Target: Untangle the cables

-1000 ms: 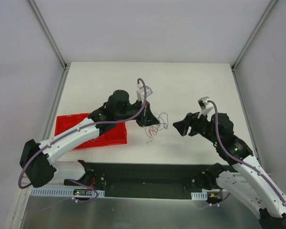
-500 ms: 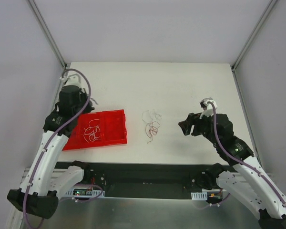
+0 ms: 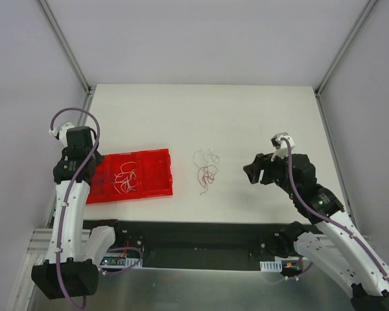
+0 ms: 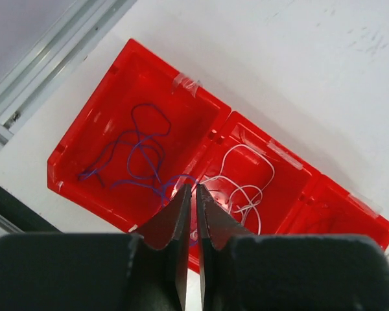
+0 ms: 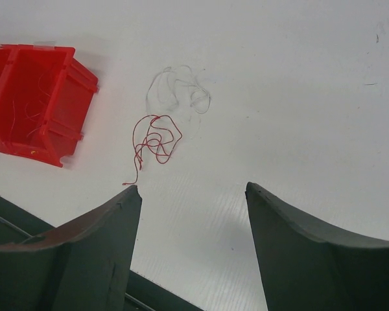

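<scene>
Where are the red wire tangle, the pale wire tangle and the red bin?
red wire tangle (image 5: pixel 157 141), right wrist view, middle of loops.
pale wire tangle (image 5: pixel 180 92), right wrist view, middle of loops.
red bin (image 4: pixel 157 63), left wrist view, far rim.

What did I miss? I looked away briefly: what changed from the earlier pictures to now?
The left gripper left the cables at mid-table and swung leftward to the left part of the red tray, jaws shut, nothing visibly carried. The right gripper barely moved, jaws open. The tray kept its place.
</scene>
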Robot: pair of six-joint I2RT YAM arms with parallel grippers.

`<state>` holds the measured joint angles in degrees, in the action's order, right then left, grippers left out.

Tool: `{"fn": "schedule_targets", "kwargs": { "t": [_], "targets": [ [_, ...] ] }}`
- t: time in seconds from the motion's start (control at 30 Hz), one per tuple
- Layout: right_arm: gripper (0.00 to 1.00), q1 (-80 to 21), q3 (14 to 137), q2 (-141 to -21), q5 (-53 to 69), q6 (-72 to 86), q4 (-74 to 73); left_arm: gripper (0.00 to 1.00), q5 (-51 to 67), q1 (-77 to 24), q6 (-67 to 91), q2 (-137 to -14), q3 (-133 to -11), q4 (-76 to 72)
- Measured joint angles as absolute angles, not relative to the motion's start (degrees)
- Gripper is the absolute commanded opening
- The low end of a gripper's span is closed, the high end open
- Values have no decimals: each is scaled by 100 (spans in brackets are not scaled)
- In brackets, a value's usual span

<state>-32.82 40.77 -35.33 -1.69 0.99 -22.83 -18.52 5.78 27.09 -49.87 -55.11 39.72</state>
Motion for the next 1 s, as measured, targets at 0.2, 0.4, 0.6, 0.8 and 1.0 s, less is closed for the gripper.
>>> {"fn": "schedule_targets", "kwargs": {
  "t": [0.2,0.4,0.6,0.8,1.0],
  "targets": [
    [69,-3271,4073,-3520,-163,99,-2294,0,-1855,910,3065,-5153,-5194,3765],
    [69,-3269,4058,-3472,-161,102,-2305,42,-1953,1098,3242,-5146,-4976,3564],
    [69,-3253,4058,-3562,-106,102,-2303,99,-1409,1098,3395,-5033,-4650,3459],
    [69,-3247,4104,-3942,60,102,-2311,99,-683,1096,3588,-4936,-4407,3518],
    [69,-3245,4475,-4580,290,150,-2362,99,-303,1090,3570,-5046,-4410,3503]
  ]
}}
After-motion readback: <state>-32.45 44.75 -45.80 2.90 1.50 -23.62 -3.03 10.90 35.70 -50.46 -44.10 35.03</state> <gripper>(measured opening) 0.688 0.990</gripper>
